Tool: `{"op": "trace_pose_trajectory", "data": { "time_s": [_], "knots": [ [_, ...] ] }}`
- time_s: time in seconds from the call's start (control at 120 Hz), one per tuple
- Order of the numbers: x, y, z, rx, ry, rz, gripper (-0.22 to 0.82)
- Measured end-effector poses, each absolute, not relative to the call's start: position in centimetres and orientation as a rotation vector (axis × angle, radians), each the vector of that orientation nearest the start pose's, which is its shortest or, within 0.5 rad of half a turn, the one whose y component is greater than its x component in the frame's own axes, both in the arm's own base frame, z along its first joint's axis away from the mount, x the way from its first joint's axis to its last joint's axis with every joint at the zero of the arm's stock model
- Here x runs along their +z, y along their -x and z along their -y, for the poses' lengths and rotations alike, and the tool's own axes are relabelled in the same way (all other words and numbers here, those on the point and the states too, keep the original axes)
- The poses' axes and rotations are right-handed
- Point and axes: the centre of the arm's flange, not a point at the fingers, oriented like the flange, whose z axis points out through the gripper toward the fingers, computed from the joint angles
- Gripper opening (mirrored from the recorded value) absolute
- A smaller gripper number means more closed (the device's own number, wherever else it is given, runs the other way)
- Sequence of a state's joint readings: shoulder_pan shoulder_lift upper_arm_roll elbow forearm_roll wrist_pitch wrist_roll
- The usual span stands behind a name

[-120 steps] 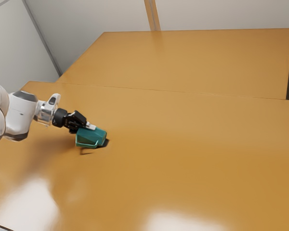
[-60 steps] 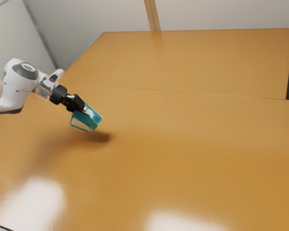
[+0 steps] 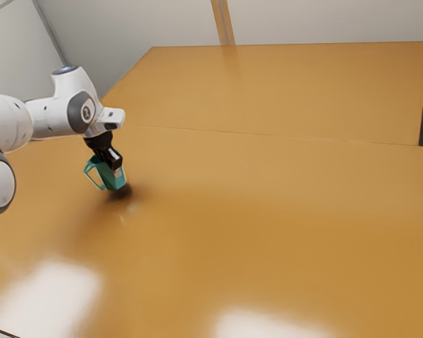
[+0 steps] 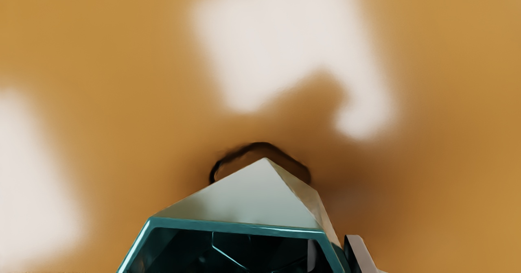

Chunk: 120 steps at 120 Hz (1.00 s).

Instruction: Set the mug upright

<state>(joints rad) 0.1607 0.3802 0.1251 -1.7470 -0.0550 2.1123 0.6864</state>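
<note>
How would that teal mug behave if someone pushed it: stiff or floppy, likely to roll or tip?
The mug looks stiff, with crisp, flat-sided walls. Those facets should resist rolling. It could tip if released now, since the gripper holds it tilted.

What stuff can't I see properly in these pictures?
The mug's underside: hidden by its own sides in both views.
Whether it touches the table: too small and shadowy in the exterior view.
Part of its rim: cut off by the wrist view's bottom edge.
The arm's base: cut off by the exterior view's left edge.
</note>
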Motion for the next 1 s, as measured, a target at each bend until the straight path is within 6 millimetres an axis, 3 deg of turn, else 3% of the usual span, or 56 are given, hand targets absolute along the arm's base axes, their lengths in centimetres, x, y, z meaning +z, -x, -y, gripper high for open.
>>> {"op": "trace_pose_trajectory", "data": {
  "time_s": [0.367, 0.558, 0.667, 0.867, 0.933, 1.0],
  "knots": [
    [33.9, -62.7, -18.5, -0.033, 3.067, -0.378, -0.14],
    [33.9, -62.6, -19.1, -0.039, 3.075, -0.283, 0.24],
    [34.6, -62.5, -19.3, -0.052, 3.076, -0.238, 0.38],
    [44.8, -63.3, -18.5, -0.161, 3.052, -0.200, 0.52],
    [49.8, -62.9, -17.2, -0.195, 3.037, -0.215, 0.54],
    [56.6, -61.5, -14.3, -0.232, 3.024, -0.247, 0.56]
  ]
}}
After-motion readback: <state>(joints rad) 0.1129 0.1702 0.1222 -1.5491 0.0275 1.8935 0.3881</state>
